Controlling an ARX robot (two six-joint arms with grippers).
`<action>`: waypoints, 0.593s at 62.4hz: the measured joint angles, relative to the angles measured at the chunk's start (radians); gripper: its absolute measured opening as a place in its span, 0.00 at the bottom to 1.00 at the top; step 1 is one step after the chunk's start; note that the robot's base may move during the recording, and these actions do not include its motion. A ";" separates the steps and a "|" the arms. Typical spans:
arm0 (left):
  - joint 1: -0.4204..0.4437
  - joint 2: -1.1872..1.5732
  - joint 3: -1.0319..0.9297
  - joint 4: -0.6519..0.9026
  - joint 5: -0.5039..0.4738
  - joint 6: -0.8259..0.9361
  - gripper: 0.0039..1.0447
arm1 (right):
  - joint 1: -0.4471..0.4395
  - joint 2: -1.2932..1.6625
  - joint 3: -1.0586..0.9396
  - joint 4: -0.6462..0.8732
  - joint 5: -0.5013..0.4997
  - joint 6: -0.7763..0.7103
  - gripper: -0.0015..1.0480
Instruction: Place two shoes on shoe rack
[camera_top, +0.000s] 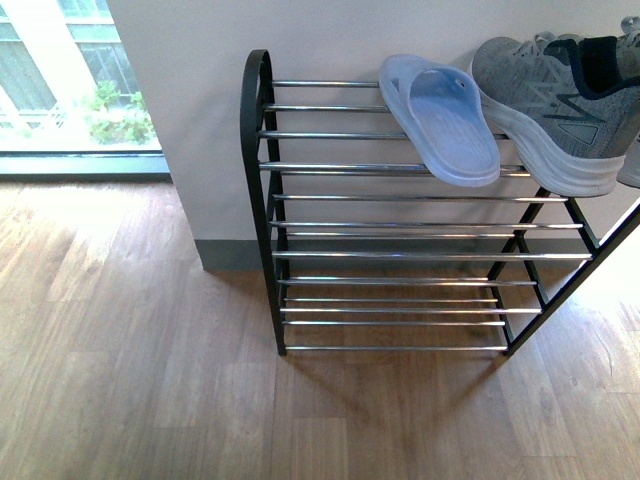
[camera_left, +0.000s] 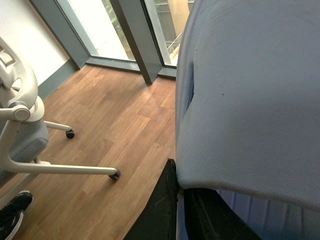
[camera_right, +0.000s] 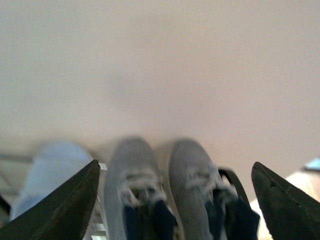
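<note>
Right gripper has its fingers spread wide, nothing between them; the grey sneaker pair sits past the tips, framed in the gap, well apart from either finger, blurred. A pale blue slide shows beside the near finger in that view, also out of contact. Left gripper: dark fingers sit right under the edge of a second pale blue slide that fills most of the left wrist view; it looks pinched at the edge between the two dark fingers, so holding the slide. Front view shows neither arm, but gives the layout: shoe rack against the wall on the wood floor, one slide on the top tier lying sole-down across the chrome rods, toe end overhanging the front rod, one grey sneaker just beside it on the same tier, cut off by the frame edge. Only the right wrist view shows both sneakers side by side. Only the left wrist view shows the office chair base and a black shoe on the floor. Left wrist camera looks down over the floor; right wrist camera faces the wall at roughly top-tier height.
</note>
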 joint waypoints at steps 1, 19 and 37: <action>0.000 0.000 0.000 0.000 0.000 0.000 0.01 | 0.000 -0.006 -0.020 0.028 -0.005 0.008 0.71; 0.000 0.000 0.000 0.000 0.000 0.000 0.01 | -0.027 -0.211 -0.436 0.285 -0.048 0.082 0.23; 0.000 0.000 0.000 0.000 0.000 0.000 0.01 | -0.092 -0.424 -0.687 0.311 -0.117 0.089 0.01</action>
